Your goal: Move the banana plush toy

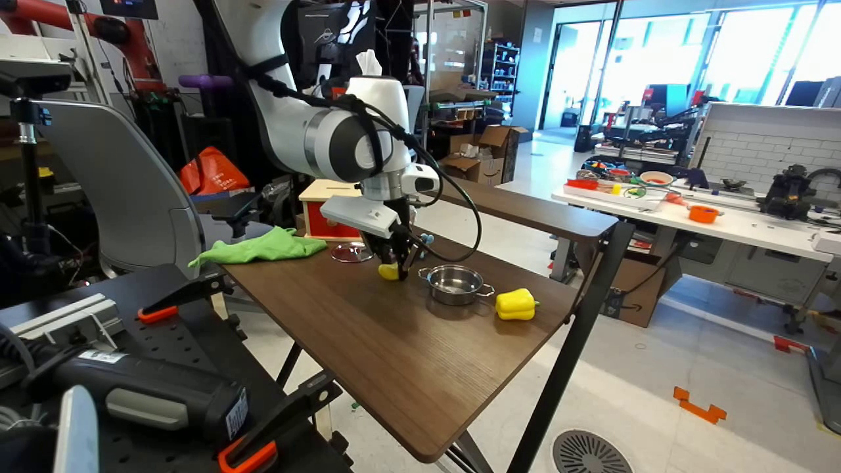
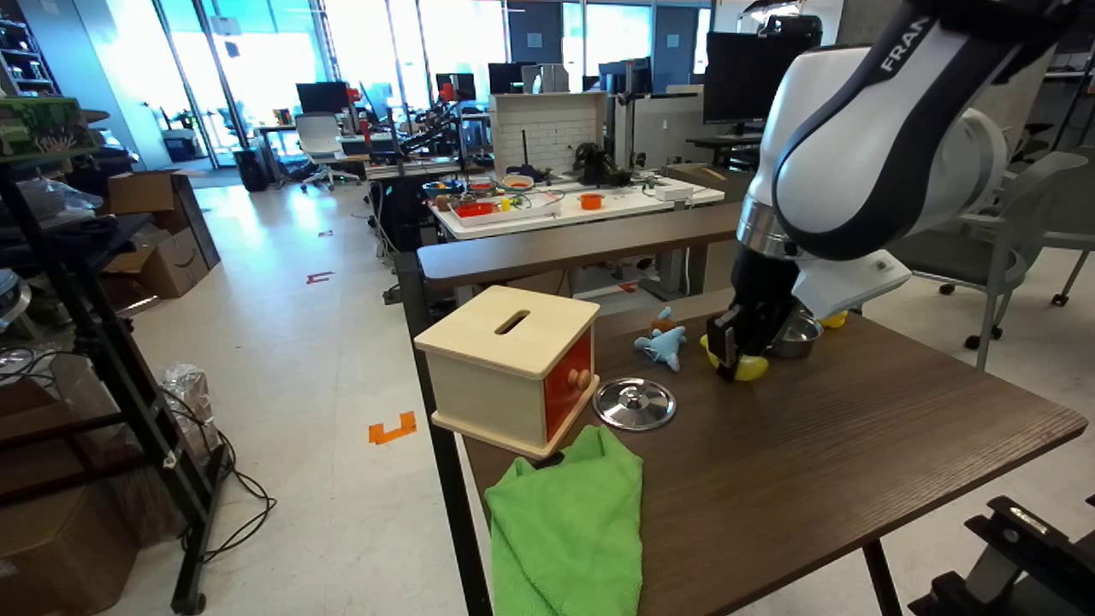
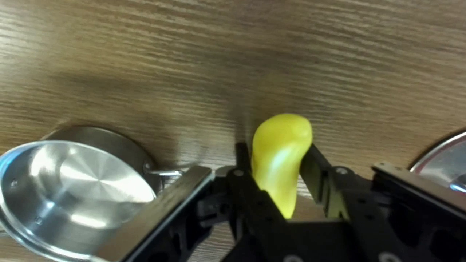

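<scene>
On the table [image 2: 855, 462], in an exterior view, the box [image 2: 505, 389] stands between nine and ten o'clock, its inside hidden. In the wrist view the gripper [image 3: 278, 147] reaches towards twelve o'clock, its fingers narrow. The pot [image 3: 83, 193] sits upright near it at nine o'clock, one handle turned its way; reflected light shows on the steel floor inside. The lid [image 3: 444, 160] lies at three o'clock, cut off by the picture's edge. The banana [image 3: 282, 153] is pinched between the fingers, one against each side, its blunt end jutting past the tips towards twelve o'clock. Whether it touches the table I cannot tell.
</scene>
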### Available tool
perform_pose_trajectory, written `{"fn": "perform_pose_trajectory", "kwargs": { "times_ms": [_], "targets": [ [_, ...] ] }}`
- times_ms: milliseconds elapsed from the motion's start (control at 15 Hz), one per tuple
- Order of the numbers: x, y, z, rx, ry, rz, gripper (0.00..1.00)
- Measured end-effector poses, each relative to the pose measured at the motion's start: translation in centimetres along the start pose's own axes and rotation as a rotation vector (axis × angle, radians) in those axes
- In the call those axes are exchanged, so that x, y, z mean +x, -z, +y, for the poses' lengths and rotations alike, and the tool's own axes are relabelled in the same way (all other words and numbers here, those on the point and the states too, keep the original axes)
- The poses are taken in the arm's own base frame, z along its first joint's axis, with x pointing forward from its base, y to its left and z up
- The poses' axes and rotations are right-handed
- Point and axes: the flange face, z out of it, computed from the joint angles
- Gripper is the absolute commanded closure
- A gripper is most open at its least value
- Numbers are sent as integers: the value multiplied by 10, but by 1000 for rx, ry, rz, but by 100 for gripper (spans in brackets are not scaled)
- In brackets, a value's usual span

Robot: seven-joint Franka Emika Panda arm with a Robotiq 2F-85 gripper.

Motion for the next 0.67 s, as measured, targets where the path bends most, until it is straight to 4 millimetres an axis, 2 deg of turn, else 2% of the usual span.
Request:
{"fn": "perform_pose_trajectory", "kwargs": {
  "times_ms": [200,267,467,667],
  "targets": [
    [0,1,1,-1,0,1,5],
    [-1,2,0,-1,1,0,1],
    [-7,19,-2,-1,7,8,0],
    [-21,53,-10,5,46,27,0]
  ]
}}
